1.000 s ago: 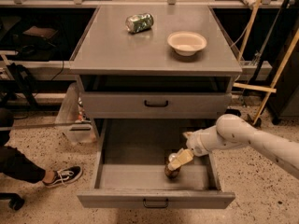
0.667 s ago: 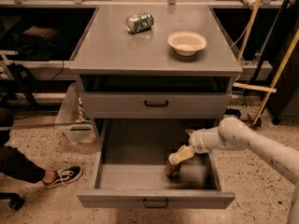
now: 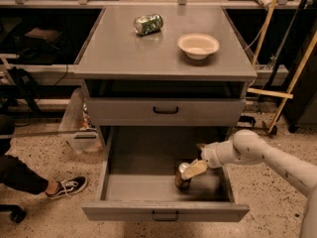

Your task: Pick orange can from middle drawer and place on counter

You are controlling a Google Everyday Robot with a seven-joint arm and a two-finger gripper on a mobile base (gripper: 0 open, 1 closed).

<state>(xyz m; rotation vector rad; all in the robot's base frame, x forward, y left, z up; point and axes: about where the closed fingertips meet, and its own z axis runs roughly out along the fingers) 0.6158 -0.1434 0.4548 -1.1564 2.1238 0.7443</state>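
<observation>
The orange can (image 3: 182, 177) stands upright on the floor of the open middle drawer (image 3: 148, 182), right of centre and near the front. Its silver top shows. My gripper (image 3: 197, 158) reaches into the drawer from the right and is open, just right of and above the can. Its lower finger (image 3: 194, 169) lies against the can's top edge, and the can is not between the fingers. The grey counter (image 3: 119, 53) is the top of the cabinet above.
A green-and-silver can (image 3: 148, 24) lies on its side at the back of the counter. A cream bowl (image 3: 198, 45) sits at its right. The upper drawer (image 3: 165, 111) is closed. A person's leg and shoe (image 3: 67, 187) are on the floor at the left. Wooden poles (image 3: 282, 90) lean at the right.
My arm has shifted very slightly to the right. The gripper stays by the can's top, and the can has not moved.
</observation>
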